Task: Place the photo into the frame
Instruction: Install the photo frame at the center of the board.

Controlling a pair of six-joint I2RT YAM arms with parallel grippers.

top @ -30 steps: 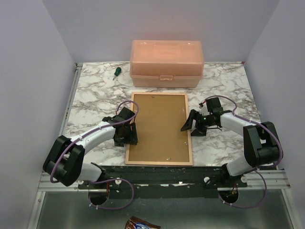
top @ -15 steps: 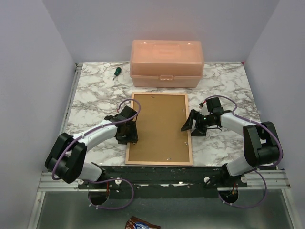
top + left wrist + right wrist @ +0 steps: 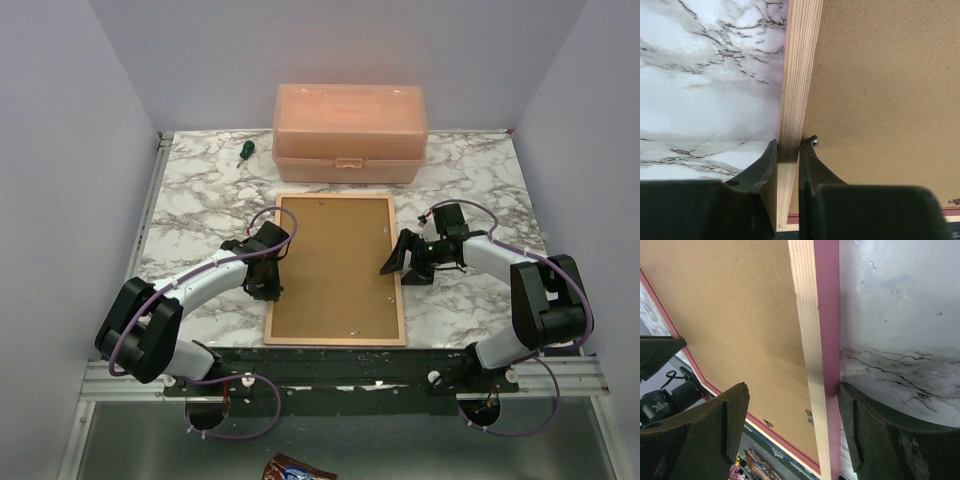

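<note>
Frame (image 3: pixel 336 341) back-up on table (image 3: pixel 190 200) ctr; L hand (image 3: pixel 788 145) pinching its 9 o'clock rail, R hand (image 3: pixel 792 389) spread astride 3 o'clock rail.

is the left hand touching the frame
Touching. The left wrist view shows the left hand closed on the frame, a finger flush against each side of its pale wood rail.
</note>
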